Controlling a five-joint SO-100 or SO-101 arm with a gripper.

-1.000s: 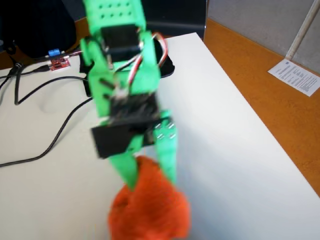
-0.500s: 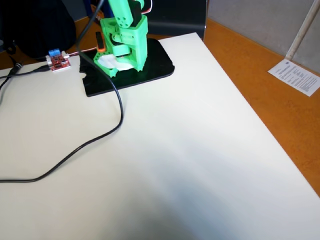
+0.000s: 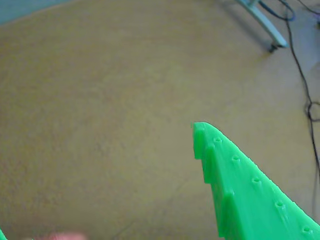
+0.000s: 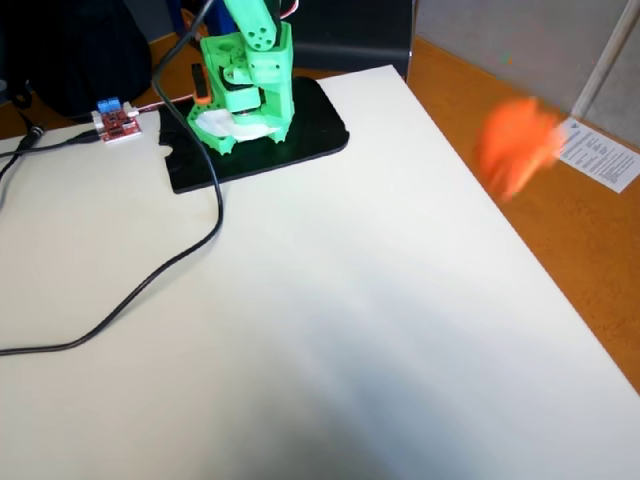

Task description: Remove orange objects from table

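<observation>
In the fixed view, the nearest thing is the bare white desk (image 4: 330, 330), which fills most of the picture. A black cable (image 4: 150, 290) curls across its left part and runs up toward the arm. Farther back, a small red circuit board (image 4: 113, 120) lies near the left edge, and beside it a glossy black base plate (image 4: 300, 140) carries the green arm base (image 4: 248, 85); only the lower part of the arm shows there, and the gripper is out of that picture. To the right, beyond the desk's edge, the orange object (image 4: 515, 145) appears as a blurred orange smear over the orange-brown surface (image 4: 590, 260), clear of the desk top. Just beyond it a white printed sheet (image 4: 600, 152) lies on that same surface.

In the wrist view, one green ridged finger (image 3: 240, 190) rises from the lower right corner with nothing against it. The other finger barely enters at the lower left corner, so the fingers are spread wide and released. Behind them lies a tan-brown surface (image 3: 110, 100), with a pale metal leg (image 3: 262, 22) and dark cords (image 3: 302, 80) at the upper right.
</observation>
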